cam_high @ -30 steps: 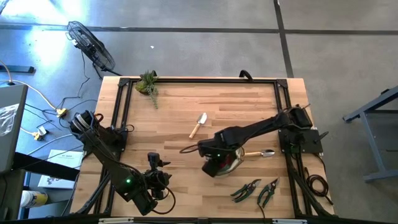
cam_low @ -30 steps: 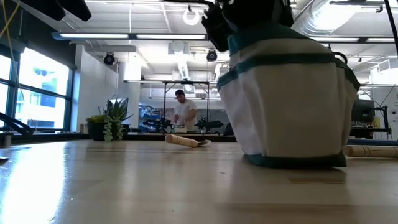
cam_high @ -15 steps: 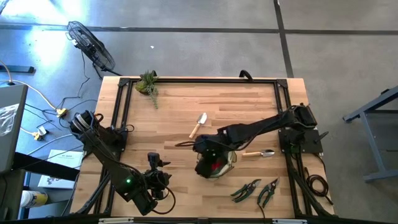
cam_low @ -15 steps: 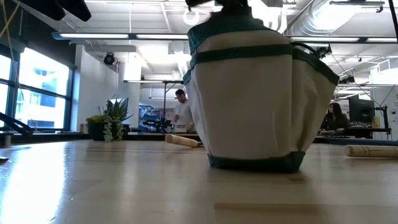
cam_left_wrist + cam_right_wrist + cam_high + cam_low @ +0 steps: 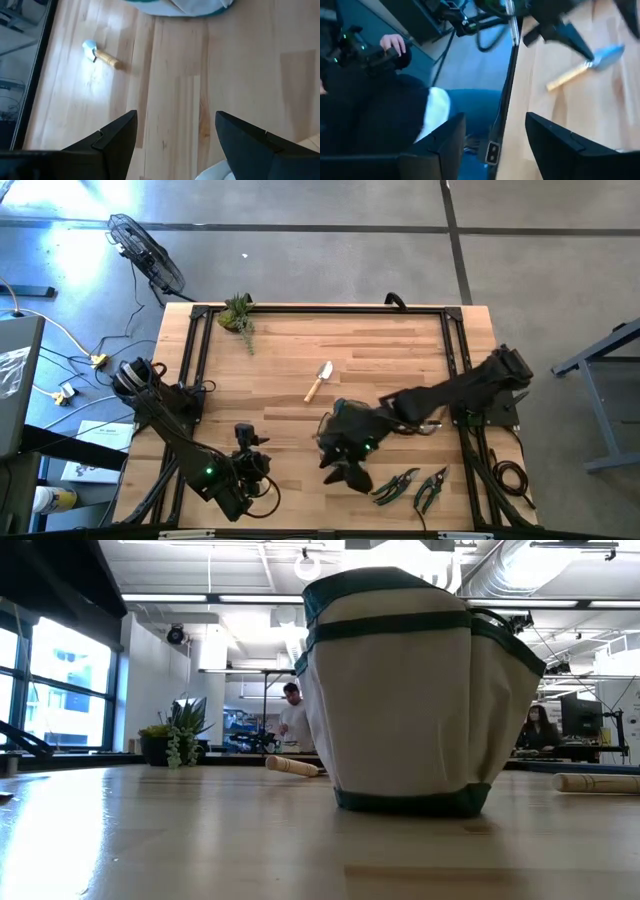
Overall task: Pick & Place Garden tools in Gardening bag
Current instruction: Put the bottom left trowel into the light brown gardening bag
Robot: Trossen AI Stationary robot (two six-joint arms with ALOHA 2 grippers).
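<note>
- Hovering with both dark fingers spread and empty: right gripper point(image 5: 340, 472), high over the middle of the light wooden slatted table point(image 5: 280, 350), just beside the gardening bag.
- Standing upright under the right arm's wrist: small pale fabric gardening bag with dark-green trim point(image 5: 415, 690), base flat on the boards.
- Lying just beyond the right gripper, near the front edge: two dark-handled pruning shears point(image 5: 397, 484) and point(image 5: 432, 488), side by side.
- Lying apart toward the far side: wooden-handled metal trowel point(image 5: 319, 380); second wooden-handled tool partly hidden beneath the right arm.
- Waiting at the front-left corner, fingers spread wide, empty: left gripper point(image 5: 175, 135).
- Sitting at the far-left corner: leafy green plant clump point(image 5: 238, 313).
</note>
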